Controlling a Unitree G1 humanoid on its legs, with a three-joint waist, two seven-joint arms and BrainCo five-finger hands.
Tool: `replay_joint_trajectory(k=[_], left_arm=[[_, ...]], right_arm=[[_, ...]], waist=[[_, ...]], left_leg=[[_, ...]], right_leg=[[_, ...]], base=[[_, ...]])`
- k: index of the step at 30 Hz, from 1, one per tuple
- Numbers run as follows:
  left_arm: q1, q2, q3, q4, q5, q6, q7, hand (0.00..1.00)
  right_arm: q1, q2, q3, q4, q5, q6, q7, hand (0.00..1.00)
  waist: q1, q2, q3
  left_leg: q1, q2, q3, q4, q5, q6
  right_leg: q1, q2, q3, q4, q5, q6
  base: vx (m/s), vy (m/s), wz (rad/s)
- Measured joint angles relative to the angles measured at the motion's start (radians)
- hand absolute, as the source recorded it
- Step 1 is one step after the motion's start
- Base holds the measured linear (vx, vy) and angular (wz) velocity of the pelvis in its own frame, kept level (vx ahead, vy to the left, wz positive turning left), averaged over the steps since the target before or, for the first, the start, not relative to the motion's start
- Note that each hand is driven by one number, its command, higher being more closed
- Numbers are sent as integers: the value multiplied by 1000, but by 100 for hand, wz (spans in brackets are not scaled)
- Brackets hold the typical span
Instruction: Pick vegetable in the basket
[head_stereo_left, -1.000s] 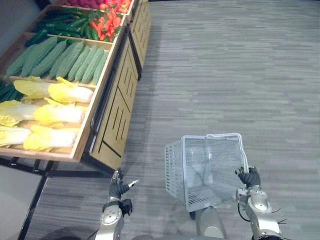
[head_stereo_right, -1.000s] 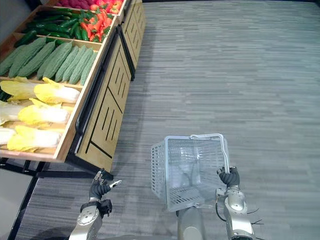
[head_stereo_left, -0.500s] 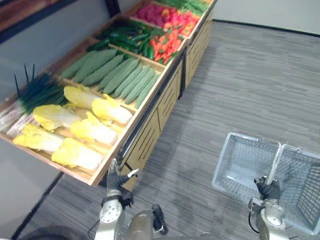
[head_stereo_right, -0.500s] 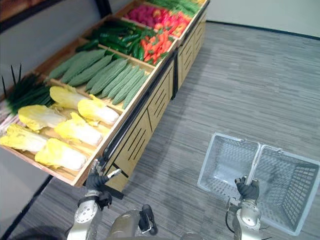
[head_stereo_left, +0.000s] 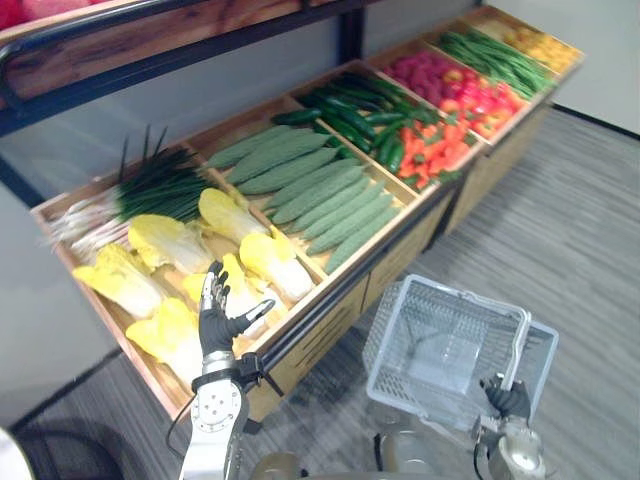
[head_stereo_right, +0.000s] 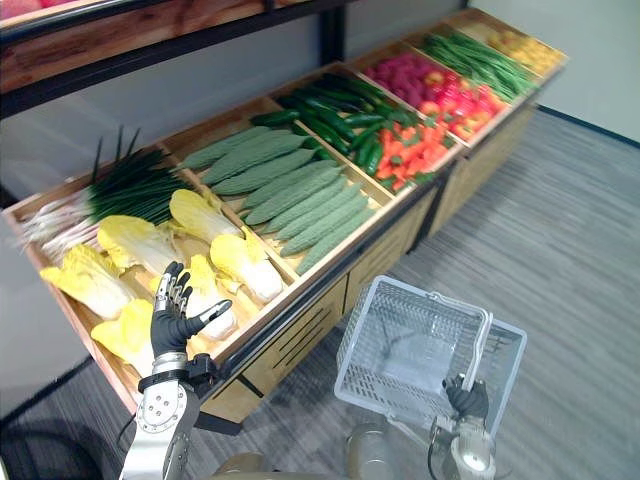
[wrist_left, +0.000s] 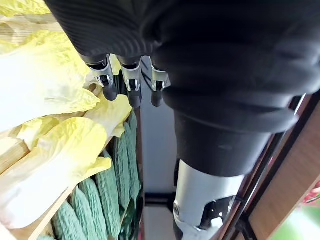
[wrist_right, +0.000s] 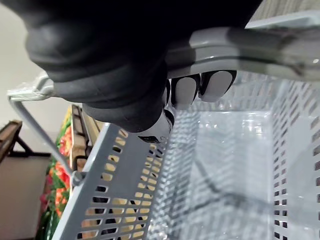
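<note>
Basket (head_stereo_left: 400, 345), one, grey, empty: handle (head_stereo_left: 518, 340) clamped in right robot hand (head_stereo_left: 510, 398). Left robot hand (head_stereo_left: 215, 322), fingers spread, by cabbages (head_stereo_left: 265, 265).

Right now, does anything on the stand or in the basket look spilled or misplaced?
Nothing stands out: vegetables lie sorted in their bins, the left hand hovers open over the cabbages, the right hand's basket is empty.

The basket (head_stereo_left: 400, 340) is set near right, before the stand (head_stereo_left: 320, 342); on the stand, cabbages (head_stereo_left: 165, 240) are laid left of gourds (head_stereo_left: 330, 195).
</note>
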Motion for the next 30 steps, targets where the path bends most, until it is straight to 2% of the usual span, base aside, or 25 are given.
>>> replay_joint_trajectory(k=[1, 3, 5, 7, 9, 10, 11, 15, 17, 19, 23, 28, 30], left_arm=[[-1, -5, -2, 0, 13, 0, 0, 0], [-1, -11, -1, 0, 15, 0, 0, 0], [0, -13, 0, 0, 16, 1, 0, 0], [-1, -12, 1, 0, 33, 3, 1, 0], [-4, -10, 5, -2, 53, 7, 1, 0], [-7, -4, 7, -1, 65, 12, 1, 0], [-11, 10, 10, -1, 93, 18, 1, 0], [-14, 54, 14, 46, 192, 29, 10, 0], [-18, 63, 12, 86, 238, 45, 24, 0], [-42, 72, 11, 132, 271, 57, 32, 0], [-108, 104, 13, 243, 324, 82, 53, 0], [-217, 136, 14, 367, 358, 113, 81, 0], [-247, 145, 14, 404, 367, 126, 93, 0]], right_arm=[[-2, 1, 4, 0, 14, 0, 1, 100], [-1, 2, 20, 6, 21, 4, 2, 100], [10, 1, 15, 6, 33, 3, 1, 100], [26, 3, -2, 7, 46, 3, -1, 100], [40, 3, -4, 13, 51, 3, -1, 100], [40, 2, -10, 24, 51, 3, -1, 100], [40, 12, -16, 31, 52, 3, 1, 100], [28, 38, -40, 82, 56, 1, 1, 100], [27, 32, -38, 103, 55, -5, 3, 100], [19, 30, -37, 119, 54, -7, 19, 100], [-32, 22, -16, 163, 51, -13, 23, 100], [-49, 20, 4, 180, 51, -16, 24, 100], [-56, 15, 5, 180, 51, -17, 24, 100]], waist=[[-1, 8, -2], [2, 12, -3], [15, 11, -1], [18, 9, 0], [19, 10, 0], [20, 6, 2], [21, 4, 0], [19, -29, -1], [15, -31, -5], [-1, -36, -7], [-31, -38, -10], [-49, -35, -11], [-71, -28, -10]], left_leg=[[-9, 13, 1, -7, 17, -19], [-26, 36, 20, -17, 50, -23], [-38, 67, 137, -15, 91, 4], [-39, 107, 329, -6, 108, 54], [-36, 144, 483, -1, 102, 75], [-34, 142, 513, -19, 102, 74], [-33, 120, 508, -53, 114, 56], [-27, 63, 494, -144, 160, 53], [-17, 45, 494, -187, 182, 55], [-2, 25, 495, -241, 217, 58], [11, 17, 502, -304, 261, 57], [15, 23, 502, -384, 323, 33], [15, 27, 502, -415, 346, 28]], right_leg=[[8, -2, -37, -1, 0, -2], [32, -12, -99, -10, 0, -5], [75, -33, -167, -43, 2, -16], [119, -62, -232, -79, 7, -27], [135, -74, -270, -99, 7, -27], [135, -79, -276, -105, 6, -27], [135, -85, -266, -117, 6, -27], [138, -83, -224, -187, 28, -31], [146, -80, -209, -225, 49, -29], [147, -79, -197, -264, 73, -24], [148, -58, -160, -323, 115, -17], [133, -19, -133, -392, 169, -29], [121, -8, -125, -406, 187, -33]], base=[[141, -326, 136], [74, -216, 113], [27, -121, 109], [7, -72, 94], [-27, 6, 65], [-69, 77, 54], [-83, 115, 35], [-57, 83, 15], [-7, 49, 1], [47, 21, 4], [33, -15, -11], [-11, -52, -20], [-32, -65, -24]])
